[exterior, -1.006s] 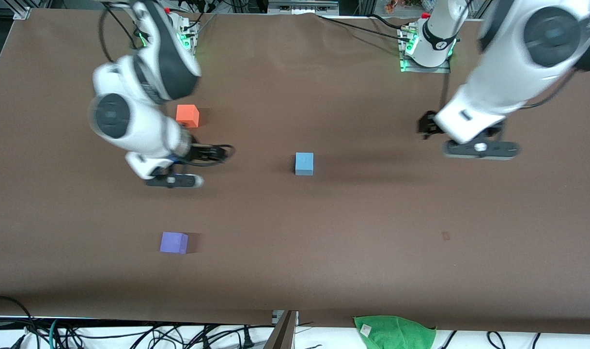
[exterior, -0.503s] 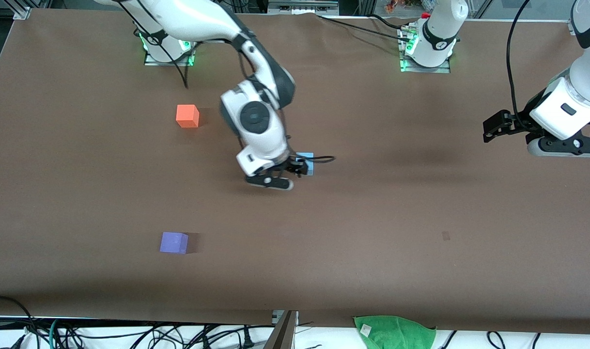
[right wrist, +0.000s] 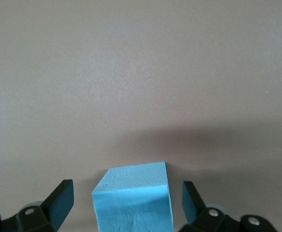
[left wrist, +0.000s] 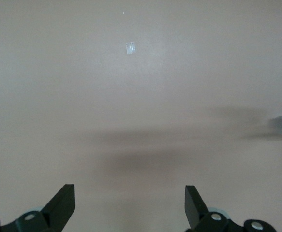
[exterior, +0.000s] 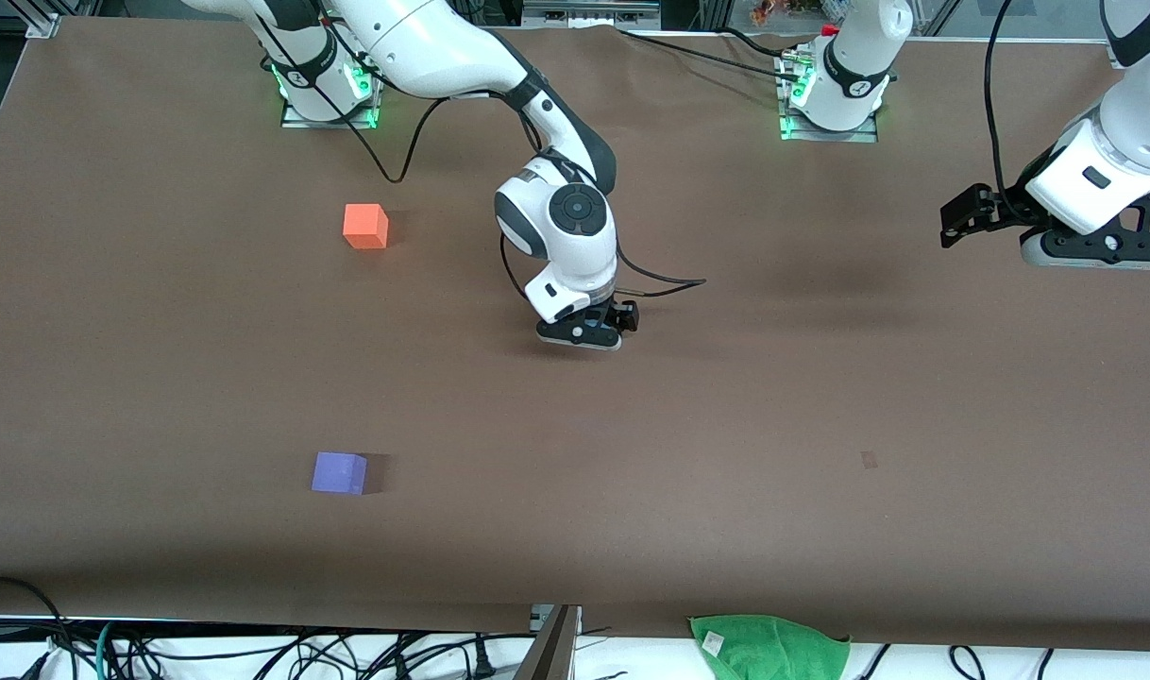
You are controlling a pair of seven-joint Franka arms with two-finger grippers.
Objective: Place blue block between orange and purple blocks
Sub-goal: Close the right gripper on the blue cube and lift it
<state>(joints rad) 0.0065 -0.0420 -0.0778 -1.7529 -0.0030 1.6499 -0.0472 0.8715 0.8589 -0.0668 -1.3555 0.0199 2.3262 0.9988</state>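
Orange block (exterior: 365, 227): small matte cube on the brown counter (exterior: 160, 378), toward the right arm's end. Purple block (exterior: 339, 473): same size, violet, matte, nearer the front camera than the orange one, well apart from it. The gap between the two is bare, so the target spot is free.

Right pincer (exterior: 584, 332): down low at mid-counter, spread wide, nothing held. The blue block (right wrist: 133, 200) is hidden under this pincer in the front view; the right wrist view shows it sitting on the counter between the two fingers (right wrist: 58, 200), with a clear gap on each side and no contact yet.

Handling guess: the blue block looks like foam, with a grainy matte skin, so likely very light, a little soft, not slippery and not fragile. Take it on the two flat side faces that face the fingers, around mid-height. It sits slightly skewed to the finger line, so a squeeze may twist it a bit before it seats.

Look: light sky-blue cube, crisp edges, top face lit, front face with a faint crease or dent, same size as the other two.

Left pincer (exterior: 1047, 236): waits in the air over the left arm's end of the counter, spread wide, empty. Its wrist view shows bare counter and a sliver of blue at the frame edge.
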